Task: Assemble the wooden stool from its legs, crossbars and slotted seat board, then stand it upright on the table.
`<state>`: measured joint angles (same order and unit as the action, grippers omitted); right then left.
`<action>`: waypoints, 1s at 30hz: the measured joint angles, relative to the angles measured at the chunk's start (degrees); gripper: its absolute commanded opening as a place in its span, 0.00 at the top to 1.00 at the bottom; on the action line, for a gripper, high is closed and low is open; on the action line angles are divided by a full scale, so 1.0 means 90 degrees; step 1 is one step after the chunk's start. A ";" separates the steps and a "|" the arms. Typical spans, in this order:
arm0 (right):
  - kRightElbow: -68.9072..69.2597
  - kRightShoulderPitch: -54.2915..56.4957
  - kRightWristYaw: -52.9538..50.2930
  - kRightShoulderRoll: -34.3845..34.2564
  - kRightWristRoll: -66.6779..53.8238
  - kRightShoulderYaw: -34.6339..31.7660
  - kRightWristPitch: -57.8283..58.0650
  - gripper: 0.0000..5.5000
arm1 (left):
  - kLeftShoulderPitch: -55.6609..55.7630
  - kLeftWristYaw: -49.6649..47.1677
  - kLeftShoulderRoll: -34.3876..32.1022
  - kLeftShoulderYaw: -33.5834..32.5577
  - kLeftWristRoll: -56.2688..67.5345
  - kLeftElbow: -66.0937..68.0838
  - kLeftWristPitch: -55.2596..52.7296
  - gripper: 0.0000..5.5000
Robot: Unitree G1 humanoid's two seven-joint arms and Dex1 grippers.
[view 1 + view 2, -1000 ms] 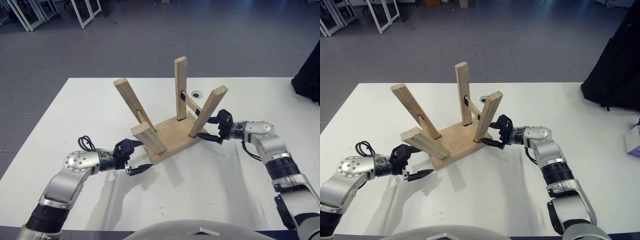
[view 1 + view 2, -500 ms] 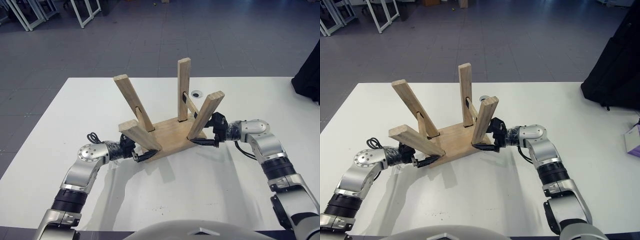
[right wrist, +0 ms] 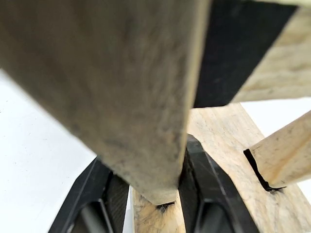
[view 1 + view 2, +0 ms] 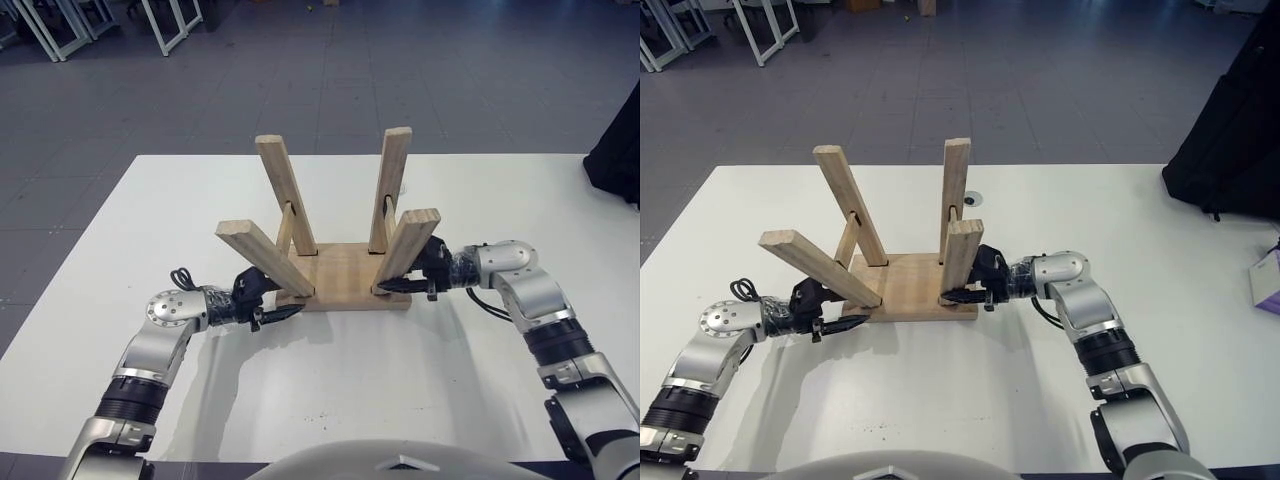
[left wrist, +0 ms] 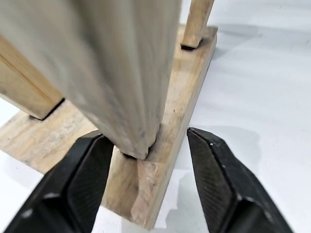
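- The stool [image 4: 340,262] sits inverted on the desk [image 4: 455,385], seat board [image 4: 345,287] flat and four legs up.
- Left end effector [image 4: 275,302]: fingers wide, straddling the board's near-left corner.
- Right end effector [image 4: 400,280]: clamped on the stool's near-right leg.

Close-up: gripper [image 5: 146,140] fingers [image 5: 82,184] spread, straddling board [image 5: 187,82] corner where blurred leg [image 5: 97,63] slots in; second leg [image 5: 197,22] beyond; white table [image 5: 262,73].

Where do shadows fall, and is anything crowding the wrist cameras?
Left eye view: the stool throws a shadow toward the near edge of the table, no glare. Left wrist view: a near leg hides much of the seat board. Right wrist view: a leg likewise.
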<state>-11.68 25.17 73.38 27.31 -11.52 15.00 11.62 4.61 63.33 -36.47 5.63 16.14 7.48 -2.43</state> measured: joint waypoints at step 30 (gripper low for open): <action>0.2217 -0.0182 -0.0543 0.1529 -0.5159 -0.0975 0.8885 0.74 | -0.2143 0.0325 -0.1433 -0.1826 0.5628 -0.3369 -0.6433 0.68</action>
<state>8.27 23.53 68.49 41.07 -57.95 6.23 91.59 -14.68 66.25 -49.37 -10.81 66.79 -22.84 -60.33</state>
